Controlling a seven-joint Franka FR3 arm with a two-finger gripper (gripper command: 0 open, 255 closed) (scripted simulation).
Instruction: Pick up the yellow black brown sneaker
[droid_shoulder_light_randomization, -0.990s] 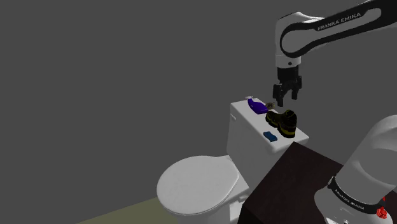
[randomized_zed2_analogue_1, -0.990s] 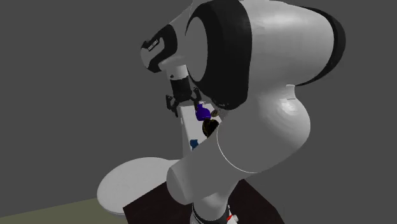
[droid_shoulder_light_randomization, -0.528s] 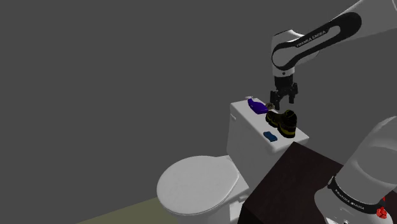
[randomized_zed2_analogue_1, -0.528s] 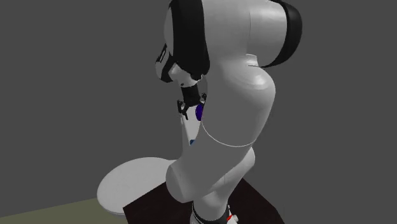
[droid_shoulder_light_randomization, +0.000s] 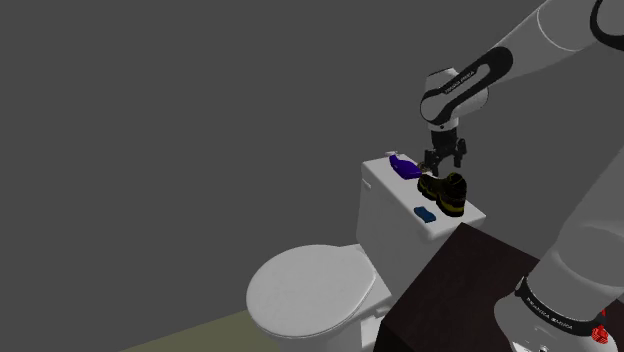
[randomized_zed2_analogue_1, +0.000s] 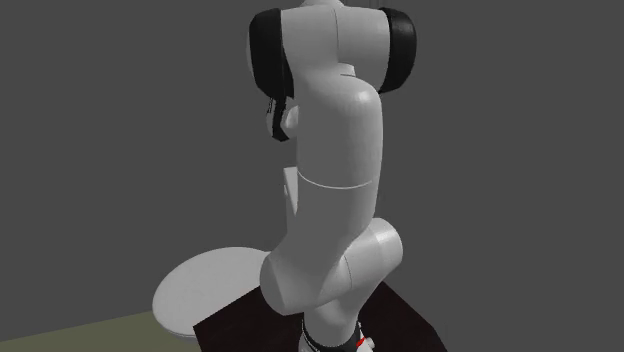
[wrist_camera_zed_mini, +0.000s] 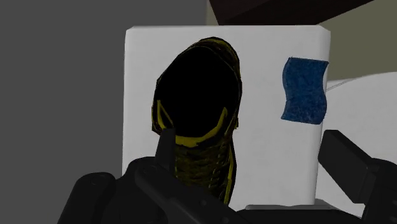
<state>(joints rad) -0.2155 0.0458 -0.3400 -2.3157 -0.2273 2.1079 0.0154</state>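
Observation:
The sneaker (droid_shoulder_light_randomization: 444, 190) is black and brown with yellow trim and stands on the white toilet tank lid (droid_shoulder_light_randomization: 378, 176). My gripper (droid_shoulder_light_randomization: 440, 165) hangs just above its far end, fingers pointing down. In the wrist view I look straight into the sneaker (wrist_camera_zed_mini: 197, 108) and its dark opening. My gripper (wrist_camera_zed_mini: 254, 153) is open. One finger (wrist_camera_zed_mini: 167, 146) stands over the shoe's laced part and the other finger (wrist_camera_zed_mini: 347, 159) stands well off to the side, over the lid's edge. Neither finger visibly touches the shoe.
A purple object (droid_shoulder_light_randomization: 402, 167) lies on the lid's far end and a blue pad (droid_shoulder_light_randomization: 425, 213) (wrist_camera_zed_mini: 305, 89) on its near end. Below are the white toilet seat (droid_shoulder_light_randomization: 305, 292) (randomized_zed2_analogue_1: 195, 290) and the dark stand (droid_shoulder_light_randomization: 460, 290). In the second exterior view the arm (randomized_zed2_analogue_1: 330, 170) covers the tank.
The gripper has come down from well above the tank to just over the sneaker and stayed open. The arm has stretched out and now hides the tank in the second exterior view.

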